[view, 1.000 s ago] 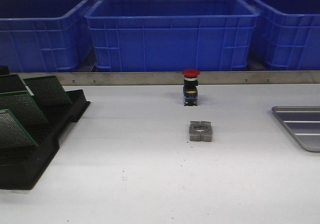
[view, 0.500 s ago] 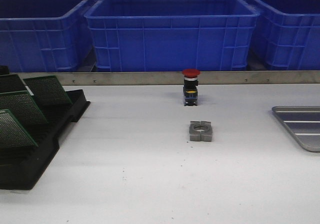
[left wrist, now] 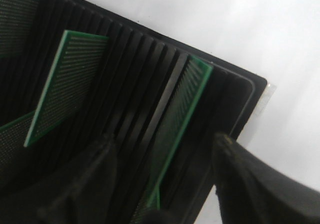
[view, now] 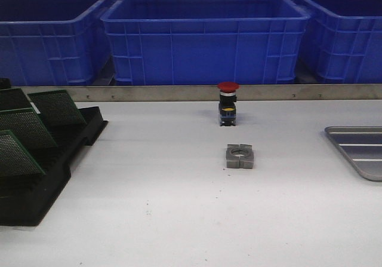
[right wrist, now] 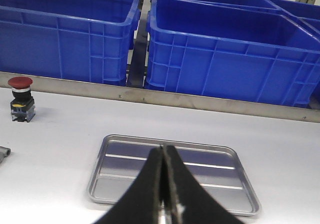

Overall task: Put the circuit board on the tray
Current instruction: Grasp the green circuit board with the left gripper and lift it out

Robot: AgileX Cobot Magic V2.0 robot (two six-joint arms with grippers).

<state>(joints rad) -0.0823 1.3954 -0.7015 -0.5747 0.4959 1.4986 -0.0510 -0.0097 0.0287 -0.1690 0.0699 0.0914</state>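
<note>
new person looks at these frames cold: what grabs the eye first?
Probably the big blue crates along the far side of the table, then the red-capped push button standing mid-table in front of them. After that, the green circuit boards leaning in the black slotted rack at the left, and the empty grey tray at the right, below the shut right gripper.

Tray (right wrist: 120, 149) — glossy, smooth metal

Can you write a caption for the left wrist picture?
Open left gripper straddling a green circuit board in the black slotted rack.
</note>
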